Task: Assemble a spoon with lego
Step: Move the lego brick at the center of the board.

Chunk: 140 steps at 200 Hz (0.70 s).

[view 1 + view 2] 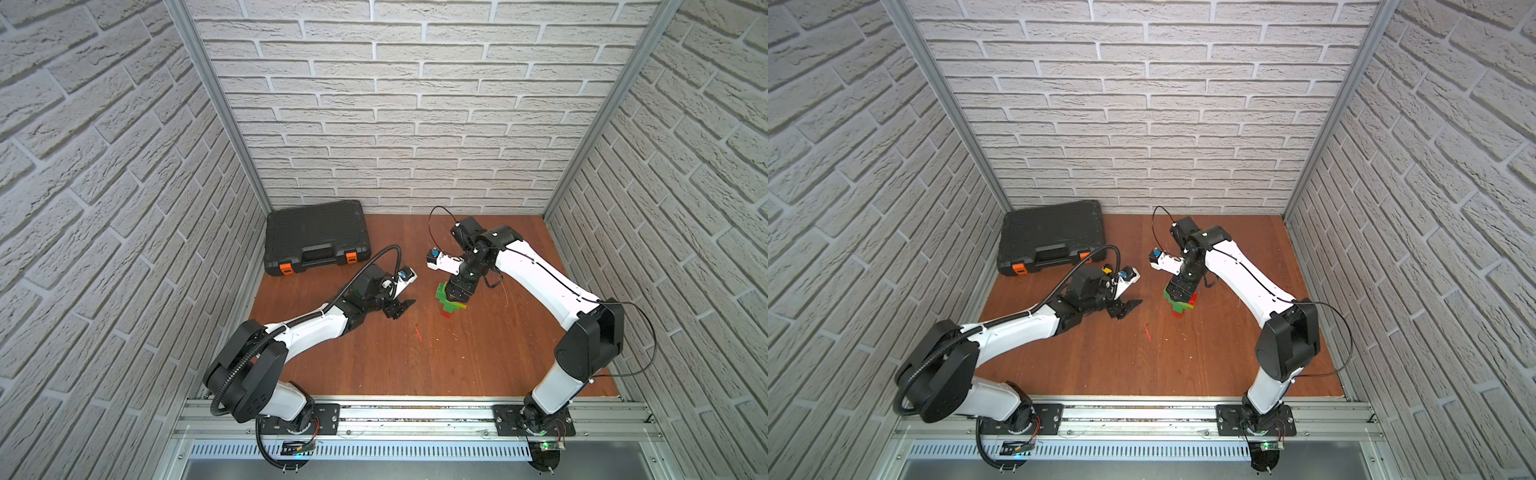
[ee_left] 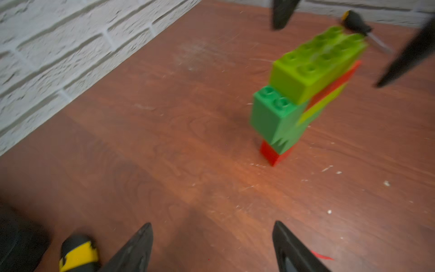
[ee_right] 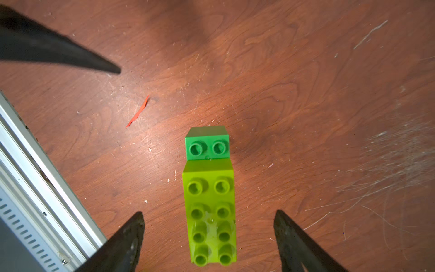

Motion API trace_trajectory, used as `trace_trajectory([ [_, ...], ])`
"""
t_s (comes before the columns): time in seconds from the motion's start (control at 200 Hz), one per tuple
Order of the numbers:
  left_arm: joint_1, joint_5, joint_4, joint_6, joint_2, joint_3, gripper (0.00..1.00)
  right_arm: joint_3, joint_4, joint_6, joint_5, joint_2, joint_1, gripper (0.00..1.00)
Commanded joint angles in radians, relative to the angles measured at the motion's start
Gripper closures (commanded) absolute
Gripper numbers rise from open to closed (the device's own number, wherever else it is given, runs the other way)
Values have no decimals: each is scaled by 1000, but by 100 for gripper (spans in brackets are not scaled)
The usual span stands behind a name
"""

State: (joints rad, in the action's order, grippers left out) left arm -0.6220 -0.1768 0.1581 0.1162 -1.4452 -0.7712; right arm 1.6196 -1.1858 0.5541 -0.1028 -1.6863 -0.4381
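Note:
The spoon [image 1: 453,309] [image 1: 1181,309] stands on end on the wooden table, red stem brick down and the wide lime-topped head up. It looks blurred and leaning in the left wrist view [image 2: 301,94]. My right gripper [image 1: 456,296] [image 1: 1181,294] hangs straight over it, open. In the right wrist view its fingers [image 3: 131,233] stand well apart on either side of the lime brick [image 3: 209,219], with wood showing in both gaps, so the right gripper [image 3: 209,212] grips nothing. A dark green brick [image 3: 207,146] steps out below. My left gripper [image 1: 405,309] [image 2: 211,223] is open and empty, left of the spoon.
A black toolbox [image 1: 316,237] with orange latches lies at the back left. A yellow-black utility knife [image 2: 77,254] lies by my left gripper. A black-handled screwdriver [image 2: 355,22] lies beyond the spoon. A red scrap [image 1: 418,332] lies on the wood, and an aluminium rail [image 3: 35,176] runs along the front.

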Motion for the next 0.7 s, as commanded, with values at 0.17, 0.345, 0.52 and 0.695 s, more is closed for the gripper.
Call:
trace_trajectory([
  [0.17,73,233,-393,-103,-176,-226,20,46,55,-13,-20,63,2,13],
  [0.345,106,291,-541,-144,-288,-349,20,63,32,-2,-4,66,11,13],
  [0.52,114,336,-550,-133,-339,-373,20,64,28,1,6,77,19,13],
  [0.695,119,333,-570,-116,-370,-388,21,62,23,5,6,77,24,13],
])
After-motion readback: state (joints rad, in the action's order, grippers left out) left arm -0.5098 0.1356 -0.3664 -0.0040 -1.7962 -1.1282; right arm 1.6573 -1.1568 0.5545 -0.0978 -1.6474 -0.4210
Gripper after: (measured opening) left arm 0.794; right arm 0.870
